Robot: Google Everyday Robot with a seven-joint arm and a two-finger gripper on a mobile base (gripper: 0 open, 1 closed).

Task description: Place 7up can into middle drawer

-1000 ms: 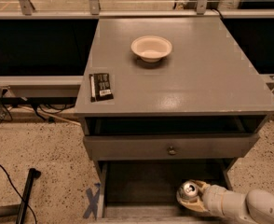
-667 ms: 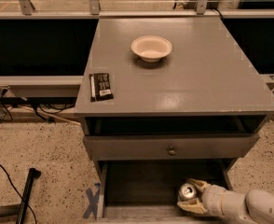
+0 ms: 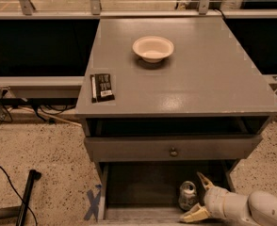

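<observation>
The 7up can (image 3: 188, 195) stands upright on the dark floor of the pulled-out middle drawer (image 3: 138, 185), near its right front corner. My gripper (image 3: 198, 197) reaches in from the lower right and is open. Its cream fingertips are spread, one to the right of the can and one by its front base. The fingers no longer clamp the can. The white arm (image 3: 251, 210) runs off the bottom right corner.
The grey cabinet top (image 3: 199, 79) carries a cream bowl (image 3: 152, 48) and a dark snack packet (image 3: 102, 87). A drawer front with a round knob (image 3: 174, 151) hangs above the open drawer. Blue tape (image 3: 93, 204) and a black pole (image 3: 27, 197) lie on the speckled floor at the left.
The gripper was partly open around the tilted can over the drawer. Now its fingers have spread and the can stands upright on the drawer floor.
</observation>
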